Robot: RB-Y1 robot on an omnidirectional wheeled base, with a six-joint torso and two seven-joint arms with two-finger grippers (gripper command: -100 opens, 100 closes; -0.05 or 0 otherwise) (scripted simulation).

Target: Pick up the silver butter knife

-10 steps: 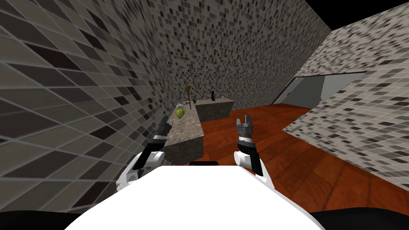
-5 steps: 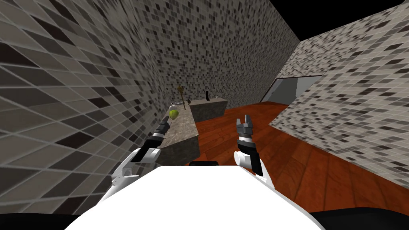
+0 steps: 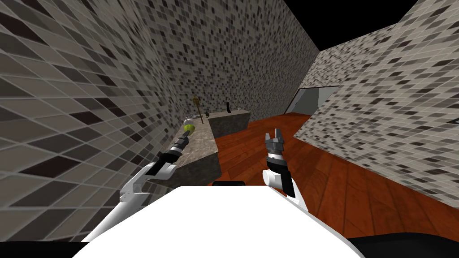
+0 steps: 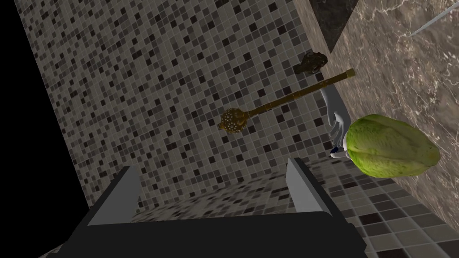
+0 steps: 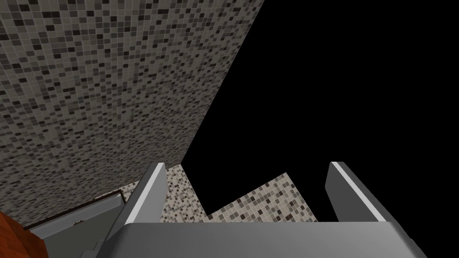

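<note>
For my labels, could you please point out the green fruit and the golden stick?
green fruit (image 4: 390, 145), left wrist view, middle of its body.
golden stick (image 4: 291, 97), left wrist view, mid-shaft.

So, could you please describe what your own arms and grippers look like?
The left arm and right arm are white shells with dark joints, ending in banded black-and-grey wrists. The left gripper and right gripper each carry two thin, light grey, blade-like fingers rising from a boxy body.
</note>
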